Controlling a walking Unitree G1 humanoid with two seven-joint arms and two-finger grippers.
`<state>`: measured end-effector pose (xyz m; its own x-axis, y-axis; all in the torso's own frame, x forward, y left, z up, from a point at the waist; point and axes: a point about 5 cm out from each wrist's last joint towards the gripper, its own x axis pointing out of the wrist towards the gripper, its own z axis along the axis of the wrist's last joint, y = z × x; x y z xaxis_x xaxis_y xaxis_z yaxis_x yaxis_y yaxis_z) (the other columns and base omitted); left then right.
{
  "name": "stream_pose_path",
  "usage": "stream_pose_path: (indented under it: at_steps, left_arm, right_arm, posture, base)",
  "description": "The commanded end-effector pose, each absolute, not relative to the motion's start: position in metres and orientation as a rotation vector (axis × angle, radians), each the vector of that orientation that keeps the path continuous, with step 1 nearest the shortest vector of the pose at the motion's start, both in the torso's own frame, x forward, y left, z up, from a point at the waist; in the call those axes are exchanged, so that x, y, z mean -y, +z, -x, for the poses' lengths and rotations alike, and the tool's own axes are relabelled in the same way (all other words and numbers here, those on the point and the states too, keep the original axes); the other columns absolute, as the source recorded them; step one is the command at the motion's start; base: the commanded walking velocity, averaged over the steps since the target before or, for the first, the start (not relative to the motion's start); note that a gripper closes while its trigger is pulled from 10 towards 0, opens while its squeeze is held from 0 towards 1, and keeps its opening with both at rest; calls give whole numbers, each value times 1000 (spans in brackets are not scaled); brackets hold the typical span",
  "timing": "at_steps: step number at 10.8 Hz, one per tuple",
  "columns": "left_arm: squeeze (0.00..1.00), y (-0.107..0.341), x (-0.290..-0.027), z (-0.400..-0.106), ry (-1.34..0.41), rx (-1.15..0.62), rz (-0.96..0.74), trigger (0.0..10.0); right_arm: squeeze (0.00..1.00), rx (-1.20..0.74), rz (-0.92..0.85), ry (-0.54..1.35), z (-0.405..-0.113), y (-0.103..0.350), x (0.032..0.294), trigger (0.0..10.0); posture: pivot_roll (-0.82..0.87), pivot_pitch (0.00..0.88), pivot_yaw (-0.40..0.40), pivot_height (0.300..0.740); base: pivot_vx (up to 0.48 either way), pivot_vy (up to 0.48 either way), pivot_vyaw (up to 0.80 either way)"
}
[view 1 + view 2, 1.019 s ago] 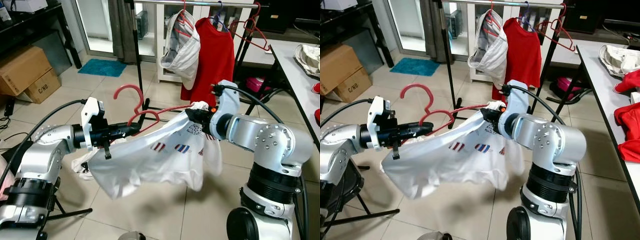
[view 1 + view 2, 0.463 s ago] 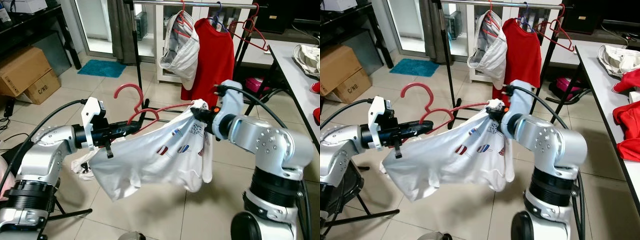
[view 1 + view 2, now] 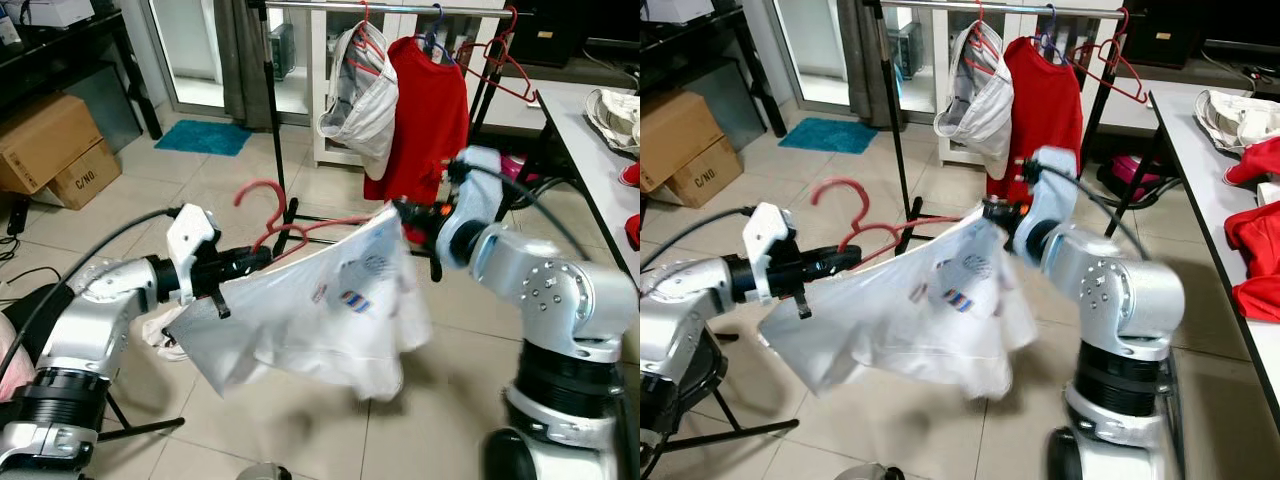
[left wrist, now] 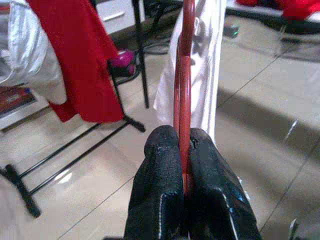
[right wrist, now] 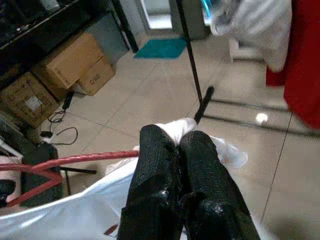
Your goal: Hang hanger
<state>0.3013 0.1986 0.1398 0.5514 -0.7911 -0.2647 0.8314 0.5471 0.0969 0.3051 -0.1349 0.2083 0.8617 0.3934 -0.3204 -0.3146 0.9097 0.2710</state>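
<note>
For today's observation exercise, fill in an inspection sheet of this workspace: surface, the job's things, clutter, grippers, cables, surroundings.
Surface: tiled floor, bare in front of the robot.
Job's things: red hanger carrying a white shirt, held between both arms; clothes rail behind, with a red shirt and a white garment hanging on it.
Clutter: cardboard boxes, teal mat, clothes on the table at right.
Grippers: left gripper shut on the hanger; right gripper shut on the shirt.
Cables: black cables along both arms.
Surroundings: white cabinet behind the rail.
</note>
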Motion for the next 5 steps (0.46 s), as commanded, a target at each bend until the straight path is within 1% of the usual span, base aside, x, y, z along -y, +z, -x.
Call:
stream_pose_path:
  at_steps: [1, 2, 4, 5]
  left_arm:
    - [0, 142, -198, -304, -949, -191, -249, 0]
    - [0, 137, -194, -305, -941, -213, -287, 0]
    - [0, 127, -183, -308, -954, -241, -344, 0]
    - [0, 121, -172, -310, -980, -263, -391, 0]
  right_arm:
    - [0, -328, -176, 417, -303, 215, 132, 0]
    - [0, -300, -129, 472, -300, 218, 128, 0]
    - [0, -260, -98, 587, -292, 224, 116, 0]
    - [0, -306, 2, 584, -290, 214, 116, 0]
  posture:
    - [-70, 0, 66, 740]
    - [-70, 0, 66, 740]
    - [-72, 0, 65, 740]
    - [-75, 0, 61, 740]
  base:
    - [0, 0, 0]
    - [0, 0, 0]
    - [0, 0, 0]
    - [0, 0, 0]
